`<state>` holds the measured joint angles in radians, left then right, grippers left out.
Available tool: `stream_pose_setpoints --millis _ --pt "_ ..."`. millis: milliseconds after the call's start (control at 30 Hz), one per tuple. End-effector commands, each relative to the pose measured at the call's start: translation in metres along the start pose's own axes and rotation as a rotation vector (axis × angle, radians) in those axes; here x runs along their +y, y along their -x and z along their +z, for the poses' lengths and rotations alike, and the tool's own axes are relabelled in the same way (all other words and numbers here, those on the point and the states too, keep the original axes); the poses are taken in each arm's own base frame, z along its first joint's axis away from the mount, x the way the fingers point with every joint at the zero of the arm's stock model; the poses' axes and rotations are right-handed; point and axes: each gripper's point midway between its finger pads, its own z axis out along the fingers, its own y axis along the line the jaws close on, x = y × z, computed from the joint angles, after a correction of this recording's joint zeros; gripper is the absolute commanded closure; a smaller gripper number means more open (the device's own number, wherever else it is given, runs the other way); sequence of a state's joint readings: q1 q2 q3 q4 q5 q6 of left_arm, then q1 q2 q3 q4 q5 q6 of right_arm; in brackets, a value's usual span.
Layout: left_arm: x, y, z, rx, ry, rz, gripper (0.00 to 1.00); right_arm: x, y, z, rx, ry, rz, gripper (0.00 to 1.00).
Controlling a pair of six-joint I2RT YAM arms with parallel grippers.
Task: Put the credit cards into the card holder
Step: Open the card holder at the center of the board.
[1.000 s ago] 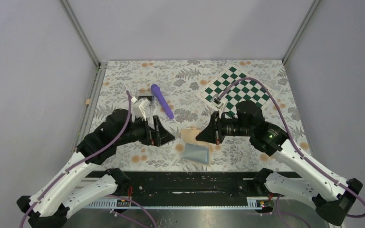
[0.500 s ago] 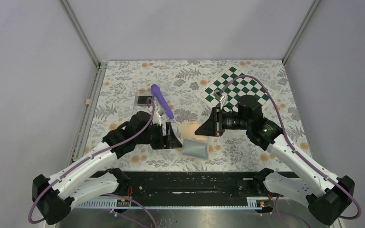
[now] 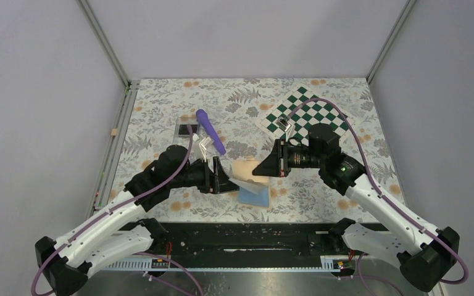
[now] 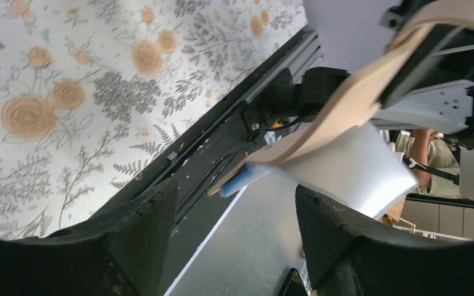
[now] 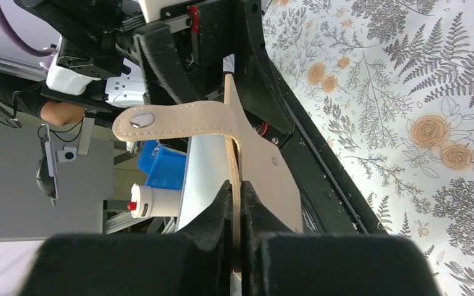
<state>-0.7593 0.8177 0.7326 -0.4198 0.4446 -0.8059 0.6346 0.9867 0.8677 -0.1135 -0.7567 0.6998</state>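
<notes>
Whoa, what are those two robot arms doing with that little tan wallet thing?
They are working the card holder open. The right end effector is shut on its tan side and holds it up. The left end effector is open, and the holder's blue-grey panel sits just ahead of its fingers. Nothing is going into the holder yet.

This looks like a robotics lab cell: grey wall panels (image 3: 241,37) held in aluminium posts (image 3: 103,40) box in a floral-clothed table (image 3: 160,105). Cabled robot arms (image 3: 117,213) are bolted to a black rail (image 3: 247,237) at its near edge.
</notes>
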Motion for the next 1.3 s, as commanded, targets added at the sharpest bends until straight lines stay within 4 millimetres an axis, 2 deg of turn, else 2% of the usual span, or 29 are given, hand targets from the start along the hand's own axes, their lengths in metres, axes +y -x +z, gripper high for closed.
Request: stream_pose_setpoints --millis 0,300,433,533,667,733,867,1000,1100,1267 --pt "-0.036 0.015 -0.005 -0.06 -0.161 0.075 0.3 0.014 0.003 0.0 0.002 0.078 -0.005 1.0" --pt "-0.056 0.029 -0.002 -0.12 -0.276 0.147 0.29 0.031 0.003 0.001 0.002 0.206 0.078 1.0" --pt "-0.066 0.03 -0.003 -0.128 -0.343 0.159 0.35 0.031 0.002 0.004 0.0 0.227 0.125 1.0" --pt "-0.067 0.027 -0.002 -0.121 -0.363 0.155 0.5 0.03 0.002 0.004 0.005 0.23 0.146 1.0" --pt "-0.064 0.027 -0.002 -0.13 -0.353 0.148 0.86 0.026 0.002 0.006 0.003 0.206 0.162 1.0" --pt "-0.062 0.029 -0.003 -0.147 -0.338 0.142 0.99 0.025 0.003 0.006 0.002 0.192 0.152 0.98" --pt "-0.059 0.033 -0.008 -0.168 -0.3 0.139 1.0 0.016 0.001 0.004 0.001 0.125 0.093 0.62" --pt "-0.055 0.031 -0.011 -0.137 -0.241 0.157 1.0 0.005 -0.007 -0.006 0.012 0.017 0.025 0.34" --pt "-0.051 0.029 -0.014 -0.11 -0.191 0.172 1.0 0.002 -0.011 -0.016 0.036 -0.05 -0.04 0.2" --pt "-0.049 0.025 -0.017 -0.06 -0.152 0.189 1.0 0.007 -0.016 -0.027 0.098 -0.065 -0.139 0.07"
